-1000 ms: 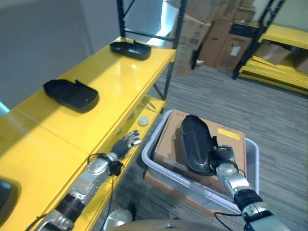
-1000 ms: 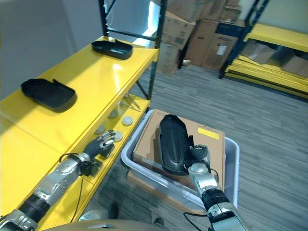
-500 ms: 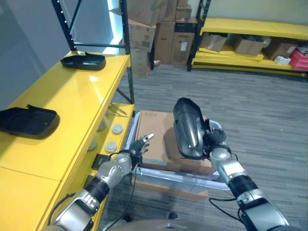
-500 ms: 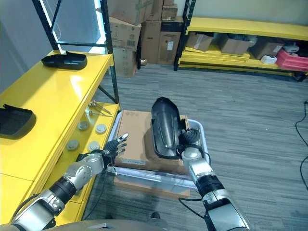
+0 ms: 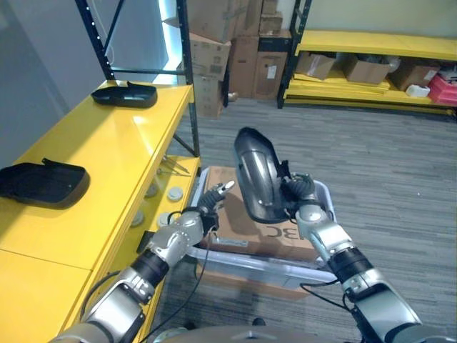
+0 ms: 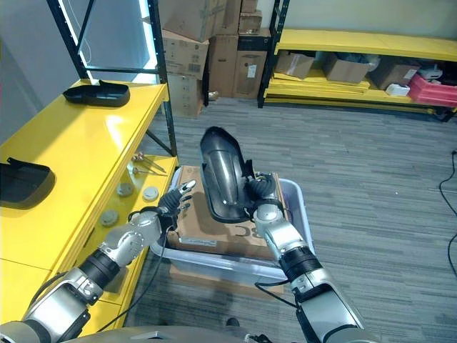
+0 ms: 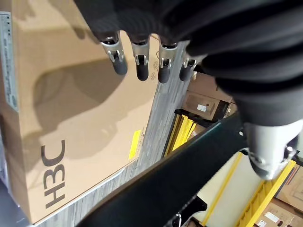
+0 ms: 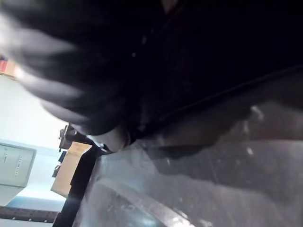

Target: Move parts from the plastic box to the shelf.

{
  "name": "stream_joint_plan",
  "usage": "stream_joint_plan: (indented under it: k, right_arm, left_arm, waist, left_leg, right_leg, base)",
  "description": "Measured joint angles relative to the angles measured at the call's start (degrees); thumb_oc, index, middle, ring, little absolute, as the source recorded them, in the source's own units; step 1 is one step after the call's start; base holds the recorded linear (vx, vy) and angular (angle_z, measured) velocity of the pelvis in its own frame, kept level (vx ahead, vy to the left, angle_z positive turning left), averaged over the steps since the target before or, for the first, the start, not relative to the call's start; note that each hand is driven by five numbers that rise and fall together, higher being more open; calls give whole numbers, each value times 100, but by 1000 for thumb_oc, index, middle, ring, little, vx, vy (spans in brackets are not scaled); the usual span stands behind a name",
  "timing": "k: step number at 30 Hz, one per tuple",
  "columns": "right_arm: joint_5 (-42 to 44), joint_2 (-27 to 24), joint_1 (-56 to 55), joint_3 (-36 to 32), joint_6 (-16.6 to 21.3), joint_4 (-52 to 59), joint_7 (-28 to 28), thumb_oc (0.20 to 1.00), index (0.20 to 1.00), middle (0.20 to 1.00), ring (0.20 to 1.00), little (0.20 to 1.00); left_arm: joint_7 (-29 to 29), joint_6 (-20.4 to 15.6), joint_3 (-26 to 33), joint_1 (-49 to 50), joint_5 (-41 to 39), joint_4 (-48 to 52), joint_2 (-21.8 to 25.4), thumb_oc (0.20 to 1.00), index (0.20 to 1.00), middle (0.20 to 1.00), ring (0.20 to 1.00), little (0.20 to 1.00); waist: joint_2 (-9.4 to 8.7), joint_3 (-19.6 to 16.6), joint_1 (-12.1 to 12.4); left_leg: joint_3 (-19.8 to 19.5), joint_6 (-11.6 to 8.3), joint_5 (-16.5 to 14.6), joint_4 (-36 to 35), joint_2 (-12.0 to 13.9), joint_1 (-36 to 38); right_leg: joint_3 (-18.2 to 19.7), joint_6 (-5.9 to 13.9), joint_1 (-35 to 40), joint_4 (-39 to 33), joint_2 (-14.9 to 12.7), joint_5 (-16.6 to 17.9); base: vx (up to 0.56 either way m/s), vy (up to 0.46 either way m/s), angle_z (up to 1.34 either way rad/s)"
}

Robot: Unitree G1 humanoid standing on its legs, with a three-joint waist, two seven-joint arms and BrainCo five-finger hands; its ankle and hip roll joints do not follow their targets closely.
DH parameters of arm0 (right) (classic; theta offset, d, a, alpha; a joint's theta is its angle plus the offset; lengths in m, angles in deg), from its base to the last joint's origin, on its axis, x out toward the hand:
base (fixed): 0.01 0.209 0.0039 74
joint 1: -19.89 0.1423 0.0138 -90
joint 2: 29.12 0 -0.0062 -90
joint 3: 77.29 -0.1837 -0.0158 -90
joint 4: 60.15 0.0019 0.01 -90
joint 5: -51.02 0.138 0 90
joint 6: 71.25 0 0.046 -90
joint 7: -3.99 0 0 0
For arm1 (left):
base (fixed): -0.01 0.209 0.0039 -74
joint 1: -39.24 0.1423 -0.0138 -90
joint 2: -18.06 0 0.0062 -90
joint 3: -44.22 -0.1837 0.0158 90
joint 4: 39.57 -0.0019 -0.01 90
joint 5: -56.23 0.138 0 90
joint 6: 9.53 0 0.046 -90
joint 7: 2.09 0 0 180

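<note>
R hand (image 6: 258, 202) is clamped on the black part (image 6: 220, 175), fingers curled round its edge, holding it upright and clear above the cardboard box (image 6: 214, 227). That box sits inside the plastic box (image 6: 298, 214), directly below the hand. Vs 0.5 s ago: the part is higher and has shifted toward my L side, tilted a bit more, and the R forearm is angled further in over the box. A sec ago the part was held just above the cardboard w/ the hand at its near end, so it's lifted higher since then.

L hand (image 5: 207, 207) is open, fingers straight, reaching over the near L corner of the cardboard. It's closer to the part than half a sec ago, fingertips just beside its lower edge; can't tell if they touch. In the L wrist view the fingers (image 7: 139, 64) hang relaxed above the cardboard top, w/ the part's dark edge crossing past them.

The shelf (image 6: 78, 150), yellow, runs off to the L of the L hand. Two more black parts lie on it: one far (image 6: 96, 93), one nearer (image 6: 25, 182), both well apart from either hand and unmoved. Small round discs (image 6: 150, 193) sit on the lower shelf level, just L of the L hand.
</note>
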Motion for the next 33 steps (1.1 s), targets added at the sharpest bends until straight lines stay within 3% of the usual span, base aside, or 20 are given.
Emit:
stream_joint_plan:
  k: [20,33]
  right_arm:
    - [60,275,294,339,-125,126,253,200,200,200,200,200]
    - [64,253,293,529,-241,128,445,200,200,200,200,200]
  left_arm:
    - [-5,-25,69,0,408,-106,-35,1000,1000,1000,1000,1000]
    - [-173,-302,126,0,604,-105,31,1000,1000,1000,1000,1000]
  waist:
    - [-8,6,128]
    - [-87,98,161]
  left_leg:
    - [-22,0,0,0,-9,19]
    - [-26,-4,-3,-2,-6,83]
  right_leg:
    - [-17,1,29,0,-1,-1]
    - [-28,24,94,-1,-3,-18]
  base:
    - [0,0,0]
    - [0,0,0]
